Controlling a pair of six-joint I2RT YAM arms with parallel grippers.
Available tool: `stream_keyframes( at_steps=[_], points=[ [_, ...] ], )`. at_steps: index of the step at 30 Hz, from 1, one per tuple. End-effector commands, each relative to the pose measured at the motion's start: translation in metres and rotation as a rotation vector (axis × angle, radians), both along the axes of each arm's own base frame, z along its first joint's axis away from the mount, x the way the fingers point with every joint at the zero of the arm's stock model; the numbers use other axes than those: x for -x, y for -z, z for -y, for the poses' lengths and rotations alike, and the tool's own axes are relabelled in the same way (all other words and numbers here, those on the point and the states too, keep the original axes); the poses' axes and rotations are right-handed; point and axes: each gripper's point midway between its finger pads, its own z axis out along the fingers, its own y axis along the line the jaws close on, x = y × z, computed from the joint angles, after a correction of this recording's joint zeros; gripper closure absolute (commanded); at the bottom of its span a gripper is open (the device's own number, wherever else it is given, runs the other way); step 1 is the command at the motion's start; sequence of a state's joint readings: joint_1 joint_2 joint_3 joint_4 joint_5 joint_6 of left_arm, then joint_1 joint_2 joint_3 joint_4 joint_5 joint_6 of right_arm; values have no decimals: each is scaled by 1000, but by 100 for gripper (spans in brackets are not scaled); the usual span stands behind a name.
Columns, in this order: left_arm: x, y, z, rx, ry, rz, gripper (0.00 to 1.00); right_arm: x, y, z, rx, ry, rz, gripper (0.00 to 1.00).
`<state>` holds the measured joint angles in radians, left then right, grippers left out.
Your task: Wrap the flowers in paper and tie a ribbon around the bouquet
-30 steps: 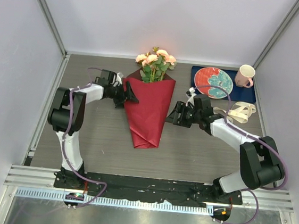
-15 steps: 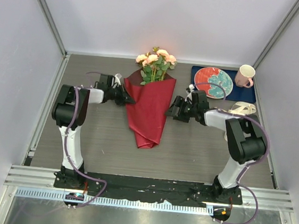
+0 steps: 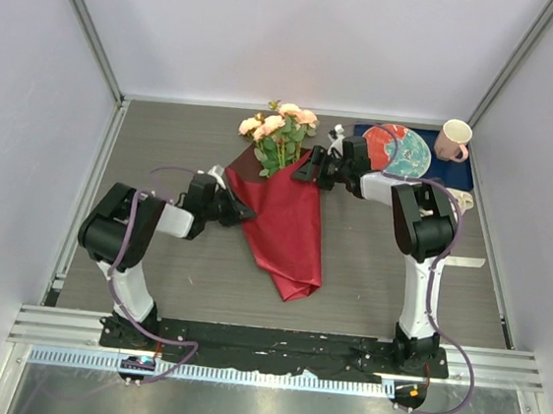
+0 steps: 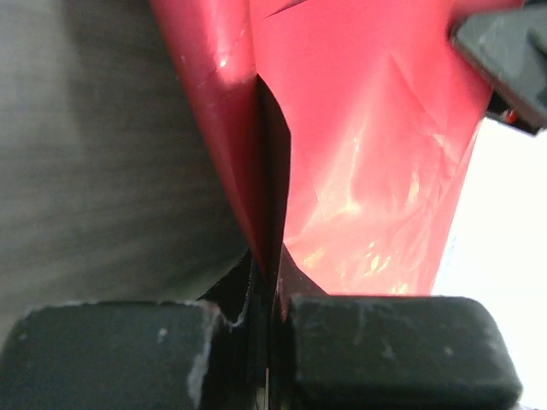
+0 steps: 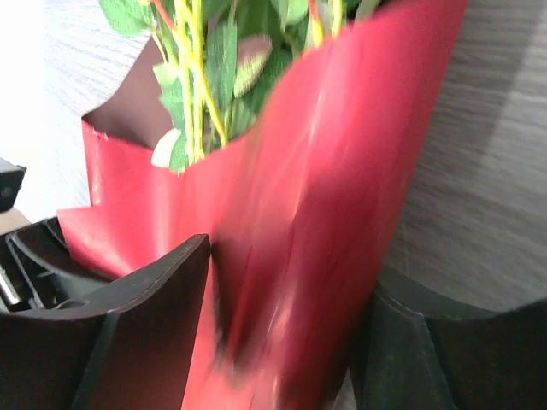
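The left gripper (image 3: 240, 209) had its jaws closed on the paper (image 3: 285, 223) edge. The right gripper (image 3: 305, 170) had wide jaws around the bouquet (image 3: 278, 187) at center frame.

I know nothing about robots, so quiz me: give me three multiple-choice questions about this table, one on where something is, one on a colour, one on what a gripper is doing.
1. Where does the pink ceramic mug stand?
A. far right corner
B. near left corner
C. on the red paper

2. What colour is the small mat under the round patterned plate?
A. yellow
B. dark blue
C. white

3. What is the left gripper doing?
A. hanging open above the roses
B. holding the mug
C. pinching an edge of the dark red paper sheet

Answers:
1. A: the top view shows it at the back right, beside the plate.
2. B: dark blue shows around the plate.
3. C: the left wrist view shows the fingers closed on a fold of the paper.
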<state>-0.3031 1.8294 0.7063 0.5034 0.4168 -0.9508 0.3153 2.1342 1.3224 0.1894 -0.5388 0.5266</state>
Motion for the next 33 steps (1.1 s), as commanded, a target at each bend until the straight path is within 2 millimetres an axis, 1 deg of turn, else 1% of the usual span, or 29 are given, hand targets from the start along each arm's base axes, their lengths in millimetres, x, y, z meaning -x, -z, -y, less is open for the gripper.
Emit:
stream_keyframes(
  at_steps=[1,2,4,5,6,7,8,9,10,11,13,14,15,16,17,18,19,20,22,23,24,25,26,27,28,30,31,32,33],
  points=[
    [-5,-25,-9,15,-178,129,100,-2,-15,-30,-48,-156,74,40],
    [3,-18,-12,10,-194,117,100,-1,-20,-41,-61,-190,87,42],
    [5,-27,-8,41,-222,148,100,1,-16,-51,-61,-229,96,45],
    [10,-23,-9,38,-234,142,100,0,-22,-60,-67,-248,113,46],
    [11,-28,-11,40,-254,157,100,4,-21,-70,-72,-275,113,48],
    [13,-29,-12,44,-275,155,100,7,-15,-77,-84,-299,98,51],
    [15,-25,-20,26,-313,156,100,4,-23,-86,-100,-315,116,53],
    [15,-27,-24,25,-334,163,100,9,-23,-98,-106,-344,109,56],
    [14,-31,-30,19,-367,177,100,14,-16,-106,-115,-372,94,57],
    [14,-29,-39,3,-416,175,100,9,-27,-115,-129,-384,120,57],
    [14,-30,-46,-14,-453,173,100,11,-28,-129,-132,-403,113,59],
    [11,-33,-47,-12,-464,179,100,0,-37,-135,-133,-387,137,58],
    [7,-35,-49,-17,-478,184,100,-4,-34,-134,-113,-354,91,57],
    [2,-39,-47,-10,-484,186,100,-13,-32,-129,-71,-302,69,50],
    [-1,-36,-46,-14,-490,178,100,-31,-47,-123,-38,-238,102,46],
    [-5,-37,-47,-1,-511,173,100,-36,-46,-111,9,-170,60,42],
    [-10,-42,-45,19,-526,181,100,-46,-50,-99,31,-112,51,32],
    [-13,-38,-47,24,-545,176,100,-60,-65,-83,31,-65,65,30],
    [-25,-48,-48,73,-598,200,100,-75,-78,-45,103,59,33,24],
    [-29,-43,-48,67,-613,187,100,-95,-95,-12,127,145,48,22],
    [-33,-42,-48,66,-622,183,100,-95,-104,15,190,217,22,19],
    [-45,-50,-46,78,-644,200,100,-99,-117,34,217,258,38,18],
    [-50,-43,-45,72,-648,190,100,-104,-125,68,244,325,28,17],
    [-56,-46,-43,83,-655,202,100,-103,-156,90,262,393,74,15],
    [-67,-54,-41,104,-671,219,100,-101,-168,108,276,434,81,14],
    [-76,-48,-37,103,-684,212,100,-87,-179,144,313,508,76,14],
    [-86,-56,-34,118,-693,230,100,-73,-214,157,305,559,133,14],
    [-91,-54,-35,110,-711,236,100,-60,-198,164,318,584,99,13],
    [-100,-55,-32,111,-715,242,100,-52,-199,176,338,636,107,13]
  ],
)
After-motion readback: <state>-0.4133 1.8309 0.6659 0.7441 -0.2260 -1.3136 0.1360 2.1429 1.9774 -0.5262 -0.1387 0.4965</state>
